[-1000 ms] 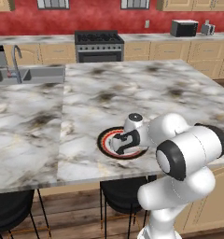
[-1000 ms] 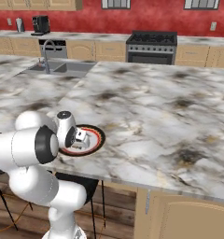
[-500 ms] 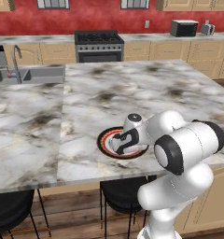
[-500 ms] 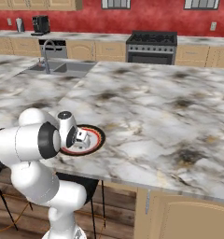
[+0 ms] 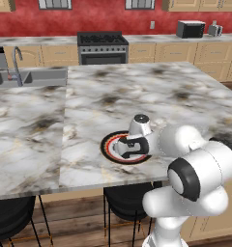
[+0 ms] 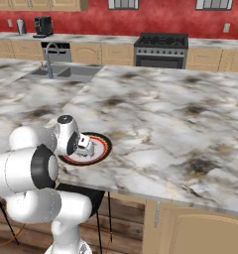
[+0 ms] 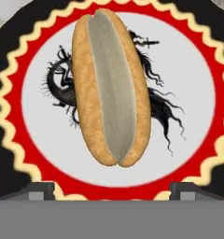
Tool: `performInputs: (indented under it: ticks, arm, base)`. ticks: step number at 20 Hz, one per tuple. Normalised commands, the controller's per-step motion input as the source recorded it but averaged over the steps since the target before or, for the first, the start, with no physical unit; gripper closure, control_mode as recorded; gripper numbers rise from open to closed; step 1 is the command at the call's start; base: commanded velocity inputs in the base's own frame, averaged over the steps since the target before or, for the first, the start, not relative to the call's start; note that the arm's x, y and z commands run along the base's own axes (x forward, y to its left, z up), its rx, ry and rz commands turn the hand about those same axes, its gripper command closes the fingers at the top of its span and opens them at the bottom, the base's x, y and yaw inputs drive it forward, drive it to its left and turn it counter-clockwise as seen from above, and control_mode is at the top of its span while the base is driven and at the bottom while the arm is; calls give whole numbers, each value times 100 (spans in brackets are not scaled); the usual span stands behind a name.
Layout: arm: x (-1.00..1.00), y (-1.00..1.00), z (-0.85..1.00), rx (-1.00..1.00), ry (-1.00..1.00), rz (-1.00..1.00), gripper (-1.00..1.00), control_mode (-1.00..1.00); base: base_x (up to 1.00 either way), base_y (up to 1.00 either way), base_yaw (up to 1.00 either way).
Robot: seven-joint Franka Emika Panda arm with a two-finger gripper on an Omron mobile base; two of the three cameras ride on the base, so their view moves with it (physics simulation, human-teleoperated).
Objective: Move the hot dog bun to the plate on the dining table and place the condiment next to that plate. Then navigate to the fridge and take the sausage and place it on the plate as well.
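Note:
The hot dog bun [image 7: 111, 88] lies split side up on the white centre of the plate [image 7: 188, 74], free of the fingers. My gripper [image 7: 113, 190] hangs open just above it, with its two dark fingertips [image 7: 39, 189] wide apart on either side of the bun's near end. From the base cameras the gripper [image 5: 123, 146] points down over the plate [image 5: 106, 144] near the front edge of the dining table [image 5: 137, 91]. The same gripper [image 6: 84, 147] covers much of the plate [image 6: 103, 145] there. The condiment, the fridge and the sausage are out of view.
An inset sink [image 5: 40, 77] with a tap sits at the table's far left. A stove [image 5: 102, 46] and wood counters line the red back wall. Black stools [image 5: 127, 207] stand under the table's front edge beside my base.
The jaws have spread wide and let go of the bun, which now rests on the plate. The hand stays over the plate; the arm has shifted only slightly.

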Motion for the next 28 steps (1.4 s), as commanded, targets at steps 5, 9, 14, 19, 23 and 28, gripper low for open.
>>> performInputs:
  ticks: [5, 9, 14, 19, 23, 28]
  arm:
    - [-39, 0, 75, -2, 0, 0, -100, -100]
    - [-56, 0, 71, -1, 0, 0, -100, -100]
    - [-73, 0, 69, -1, 0, 0, -100, -100]
    - [-78, 0, 67, -1, 0, 0, -100, -100]
    - [-74, -3, 61, -3, -5, 0, -100, -100]
    - [-49, -11, 44, 0, -15, 0, -100, -100]
  base:
    - [0, 0, 0]
    - [0, 0, 0]
    - [0, 0, 0]
    - [0, 0, 0]
    - [0, 0, 0]
    - [0, 0, 0]
